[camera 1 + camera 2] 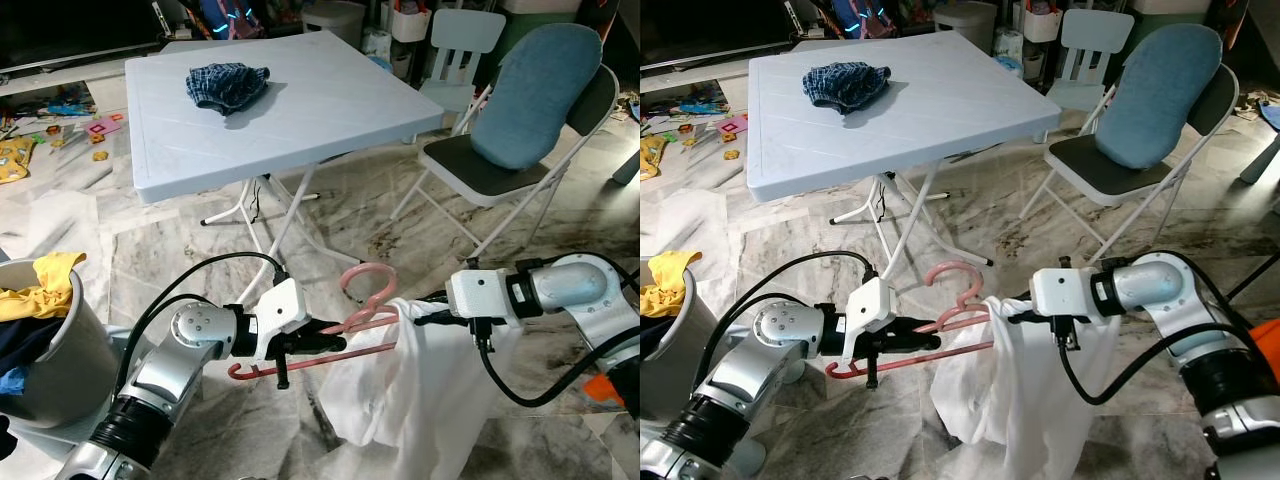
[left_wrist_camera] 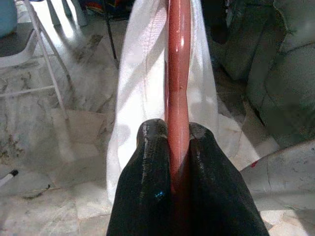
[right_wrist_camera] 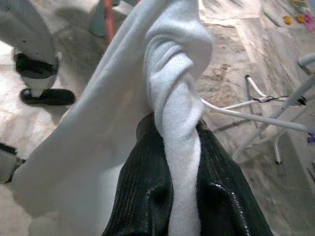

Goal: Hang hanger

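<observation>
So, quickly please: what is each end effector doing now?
Left end effector: closed on the pink hanger.
Right end effector: closed on the white garment.

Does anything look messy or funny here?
Yes. The white garment hangs bunched from one end of the pink hanger, held between the left gripper and right gripper. A checked cloth lies crumpled on the table.

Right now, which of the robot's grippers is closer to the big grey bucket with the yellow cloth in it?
Left. The left gripper grips the pink hanger, not far from the bucket. The right gripper pinches the white garment, farther away.
</observation>
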You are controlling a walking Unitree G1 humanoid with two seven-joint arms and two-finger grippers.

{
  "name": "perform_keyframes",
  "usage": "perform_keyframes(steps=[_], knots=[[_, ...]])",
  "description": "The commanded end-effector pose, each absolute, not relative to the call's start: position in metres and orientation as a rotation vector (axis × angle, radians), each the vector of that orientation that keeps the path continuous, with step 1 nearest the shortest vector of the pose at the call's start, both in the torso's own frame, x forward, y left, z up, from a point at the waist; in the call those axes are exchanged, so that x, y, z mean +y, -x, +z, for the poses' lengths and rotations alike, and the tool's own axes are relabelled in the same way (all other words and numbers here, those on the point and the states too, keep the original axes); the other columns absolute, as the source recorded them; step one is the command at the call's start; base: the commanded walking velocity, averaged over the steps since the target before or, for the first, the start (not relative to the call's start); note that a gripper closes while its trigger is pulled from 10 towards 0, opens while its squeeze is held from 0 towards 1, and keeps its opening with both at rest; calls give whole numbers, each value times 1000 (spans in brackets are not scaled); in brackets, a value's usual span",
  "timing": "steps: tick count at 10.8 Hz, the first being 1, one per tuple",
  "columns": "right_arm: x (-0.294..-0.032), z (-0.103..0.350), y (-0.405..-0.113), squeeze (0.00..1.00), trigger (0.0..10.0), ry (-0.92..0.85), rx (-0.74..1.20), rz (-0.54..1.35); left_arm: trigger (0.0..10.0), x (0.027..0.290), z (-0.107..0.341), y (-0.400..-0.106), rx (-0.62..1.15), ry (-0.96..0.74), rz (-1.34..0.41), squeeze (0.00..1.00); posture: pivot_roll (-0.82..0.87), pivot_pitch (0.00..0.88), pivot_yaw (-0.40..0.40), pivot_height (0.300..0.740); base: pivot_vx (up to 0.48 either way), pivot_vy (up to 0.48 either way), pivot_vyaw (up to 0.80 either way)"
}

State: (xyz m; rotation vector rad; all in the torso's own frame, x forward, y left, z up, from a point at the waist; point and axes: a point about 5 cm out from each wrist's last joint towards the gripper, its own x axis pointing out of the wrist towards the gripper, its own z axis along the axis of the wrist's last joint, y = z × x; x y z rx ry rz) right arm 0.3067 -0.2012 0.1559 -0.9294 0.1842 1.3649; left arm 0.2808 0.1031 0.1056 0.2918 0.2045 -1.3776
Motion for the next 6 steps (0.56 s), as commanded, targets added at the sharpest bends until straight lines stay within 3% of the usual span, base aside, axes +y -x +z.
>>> perform_keyframes(steps=[1,2,3,4,6], knots=[[-197,180,-317,0,10000,939,63,1289,0,104,101,-281,231,-291,-1367,0,-205,0,1,740,0,0,0],[-196,178,-318,0,10000,939,64,1286,0,105,101,-284,214,-274,-1335,0,-204,0,0,740,0,0,0],[-194,175,-320,224,10000,915,83,1290,0,105,100,-285,196,-261,-1297,0,-203,0,0,740,0,0,0],[-192,174,-321,1000,10000,895,93,1298,0,105,99,-285,189,-243,-1276,0,-202,0,0,740,0,0,0],[-188,174,-325,1000,10000,922,78,1274,0,106,97,-285,180,-224,-1253,0,-198,1,-1,740,0,0,0]])
